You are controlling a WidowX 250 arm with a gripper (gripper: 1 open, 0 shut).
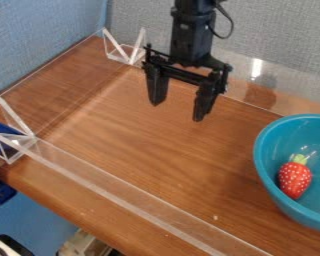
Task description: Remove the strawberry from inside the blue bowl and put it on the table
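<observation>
The black gripper (179, 108) hangs over the far part of the brown wood-grain table (156, 150), its two fingers pointing down and spread wide apart, with nothing between them. The arm (194, 30) rises above it to the top edge of the view, in front of a grey wall (290, 35), and a dark cable (227, 20) curves beside it. To the right of the gripper in the view and nearer the camera, well apart from it, is the blue bowl (266, 165), cut off by the right edge. The strawberry (295, 180) lies inside that bowl, red, its green leafy top toward the far side, so it is lower in the view than the gripper and not touched by it. A low clear wall (123, 195) runs along the near side of the table, in front of the gripper, and another clear wall (270, 78) stands behind it. Left of the gripper, beyond the tabletop, is a light blue surface (36, 45).
</observation>
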